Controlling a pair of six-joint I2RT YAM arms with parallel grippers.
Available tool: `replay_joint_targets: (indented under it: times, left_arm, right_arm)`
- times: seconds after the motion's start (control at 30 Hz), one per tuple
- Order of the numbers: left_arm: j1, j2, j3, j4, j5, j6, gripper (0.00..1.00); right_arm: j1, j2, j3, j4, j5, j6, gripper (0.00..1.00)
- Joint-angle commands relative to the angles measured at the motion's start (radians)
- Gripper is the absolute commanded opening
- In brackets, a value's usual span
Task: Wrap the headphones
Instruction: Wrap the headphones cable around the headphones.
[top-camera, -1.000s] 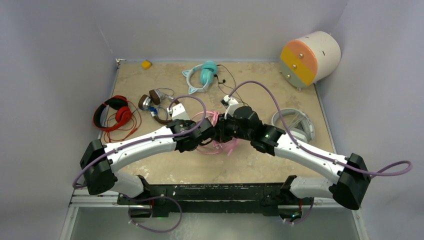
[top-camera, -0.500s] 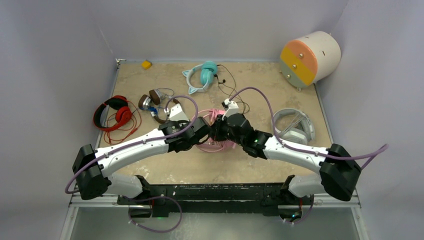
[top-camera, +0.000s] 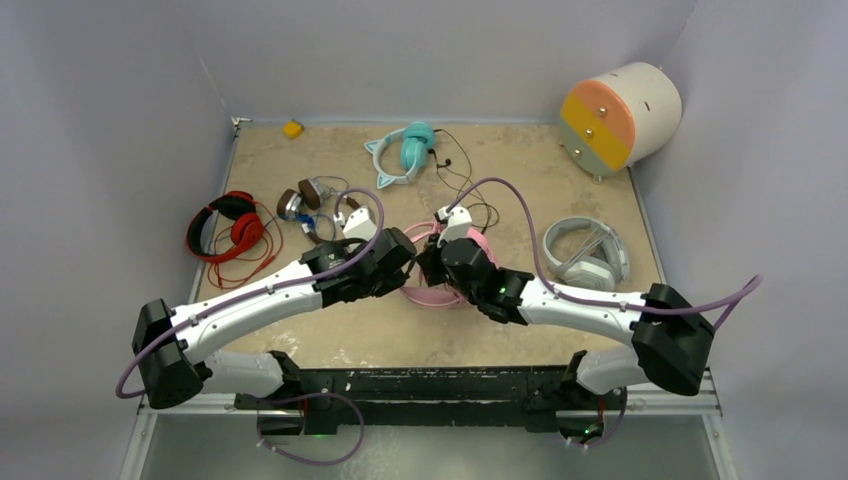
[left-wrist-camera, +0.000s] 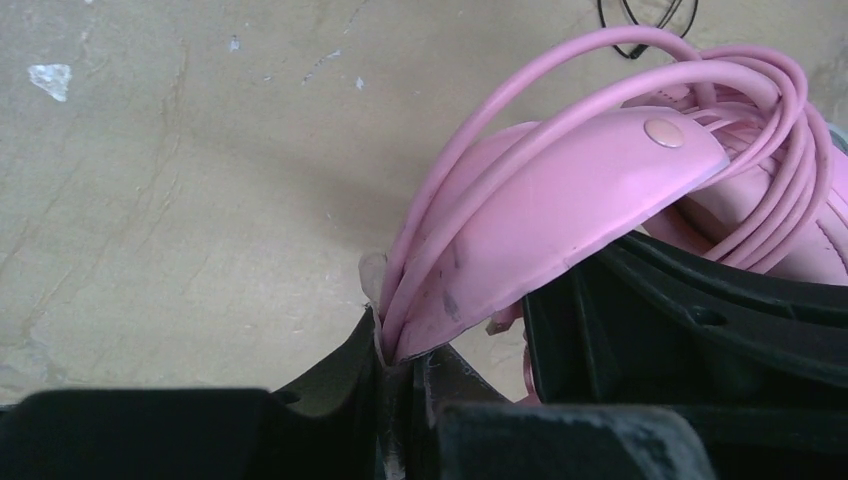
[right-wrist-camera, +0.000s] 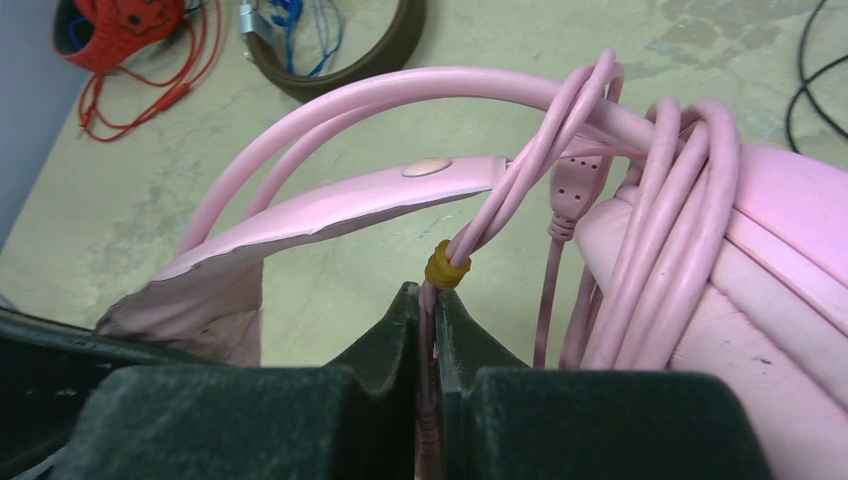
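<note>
Both grippers meet mid-table at the pink plastic over-ear headphones. The left gripper is clamped on the headband's edge together with its two thin frame hoops. The right gripper pinches the thin pink cord just below a yellow collar. Beyond lie grey-white headphones to the right, a brown pair with silver cups and a red pair to the left, and teal cat-eared headphones farthest back.
</note>
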Motion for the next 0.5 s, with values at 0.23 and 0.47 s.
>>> replay_joint_targets:
  times: [0.23,0.47]
  left_arm:
    - [-0.006,-0.046,0.032,0.308,0.211,0.052,0.0]
    - [-0.005,-0.054,0.035,0.297,0.186,0.055,0.0]
  right_arm:
    - [0.02,-0.035,0.001,-0.115,0.204,-0.047,0.09]
    - [0.028,-0.086,0.009,-0.162,0.139,-0.035,0.23]
